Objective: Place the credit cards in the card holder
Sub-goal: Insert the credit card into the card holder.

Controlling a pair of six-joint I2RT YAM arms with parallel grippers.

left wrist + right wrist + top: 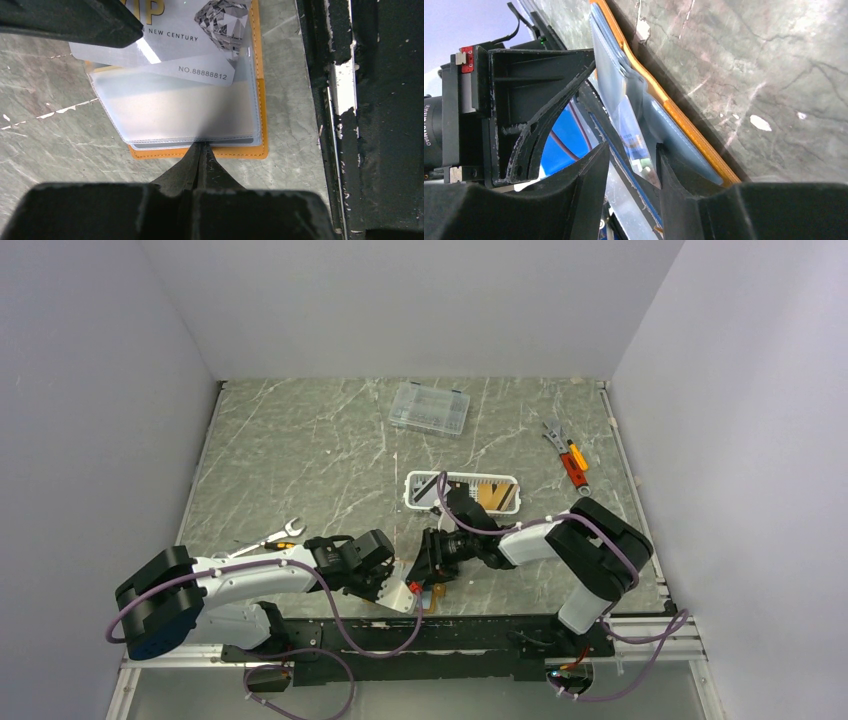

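The orange card holder [250,151] lies open at the table's near edge, its clear inner pockets up; it also shows in the top view [438,593] and edge-on in the right wrist view [684,125]. A grey-white credit card [200,55] marked "NO.88888812" sits partly inside a pocket. My left gripper [201,146] is shut, its tips pinching the pocket edge of the holder [405,592]. My right gripper [634,155] is open, its jaws standing either side of the card's free end [636,145], just above the holder [428,565]. More cards [490,496] stand in the white basket.
The white slotted basket [412,490] stands just behind the grippers. A clear compartment box [430,407] is at the back. A wrench [272,538] lies left, an orange-handled tool [568,455] right. The black base rail [380,120] runs close beside the holder.
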